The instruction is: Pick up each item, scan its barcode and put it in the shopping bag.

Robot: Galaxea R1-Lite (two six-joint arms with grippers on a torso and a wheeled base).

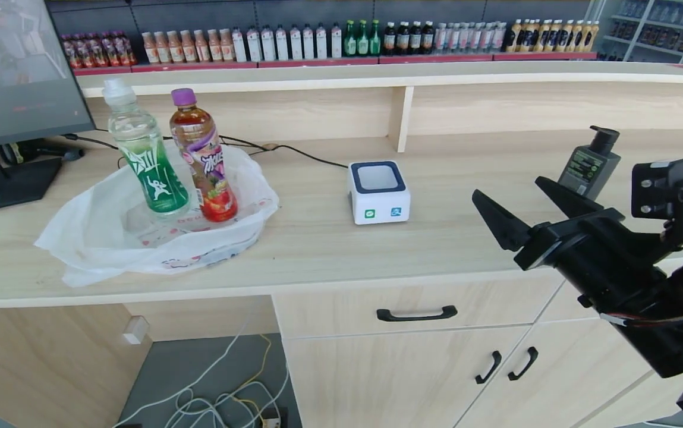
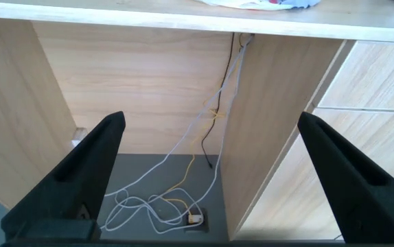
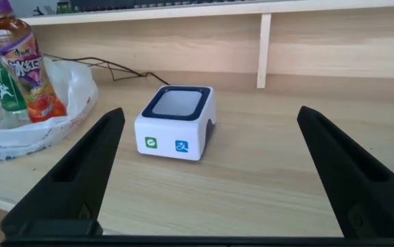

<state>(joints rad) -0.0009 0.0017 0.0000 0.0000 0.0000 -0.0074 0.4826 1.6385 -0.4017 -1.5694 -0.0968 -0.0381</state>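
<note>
Head view first: note the right end effector (image 1: 506, 187) hanging over the right part of the bench (image 1: 329, 255), jaws spread wide, gripping nothing. Find the dark pump bottle (image 1: 589, 163) standing upright just beyond it, seemingly the one item not yet in the shopping bag (image 1: 97, 238). See the green-labelled bottle (image 1: 146, 156) and the purple-capped tea bottle (image 1: 204, 160) upright inside that bag, well to the left. Mark the white cube scanner (image 1: 378, 192) on the bench between bag and pump bottle. Judge the step in hand as the grab of the pump bottle: square the jaws to its body, close low on the body rather than on the pump head, and lift straight up to avoid tipping it.

Left wrist view: note the left end effector (image 2: 211, 116), likewise wide open and empty, low beneath the bench edge, facing the cables (image 2: 169, 206) on the floor. Leave it parked there.

Right wrist view: take the scanner's upward-facing window as the target, and expect to tilt the bottle's label down toward it. Cannot tell where the barcode sits.
</note>
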